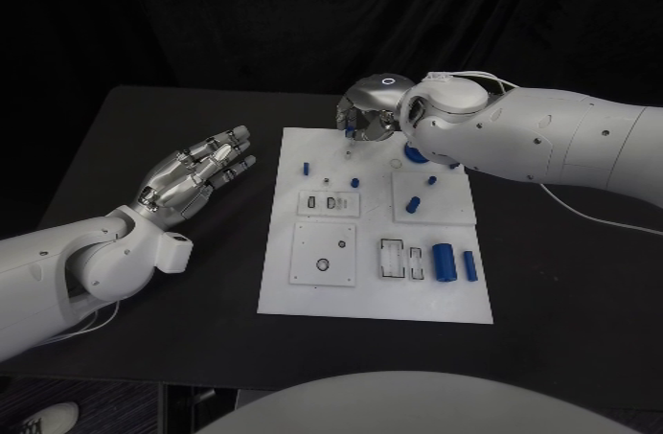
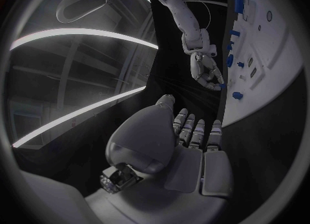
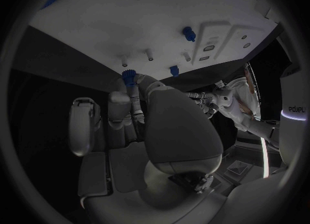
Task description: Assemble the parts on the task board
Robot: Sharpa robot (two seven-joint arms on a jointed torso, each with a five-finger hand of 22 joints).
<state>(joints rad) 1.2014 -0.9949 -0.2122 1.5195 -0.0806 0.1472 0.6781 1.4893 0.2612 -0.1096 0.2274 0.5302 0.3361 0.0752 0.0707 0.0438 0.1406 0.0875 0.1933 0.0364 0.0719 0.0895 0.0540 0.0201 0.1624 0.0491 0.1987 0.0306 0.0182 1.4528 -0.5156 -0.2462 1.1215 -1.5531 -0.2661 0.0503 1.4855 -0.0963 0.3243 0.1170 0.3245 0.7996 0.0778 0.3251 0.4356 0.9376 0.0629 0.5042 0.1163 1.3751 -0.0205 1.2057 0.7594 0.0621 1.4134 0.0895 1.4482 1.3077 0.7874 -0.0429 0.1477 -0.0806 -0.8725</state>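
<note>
My right hand (image 3: 139, 115) pinches a small blue part (image 3: 128, 75) at its fingertips, just above the far end of the white board (image 1: 373, 295). I'd lower it straight onto a peg (image 3: 149, 54) ahead. My left hand (image 1: 194, 173) hovers spread, empty, off the board over the bench (image 1: 152, 127).

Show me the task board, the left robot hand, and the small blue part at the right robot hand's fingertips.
task board (image 1: 373, 305), head view, bare near edge.
left robot hand (image 1: 194, 173), head view, open palm.
small blue part (image 3: 129, 75), right wrist view, its top.
</note>
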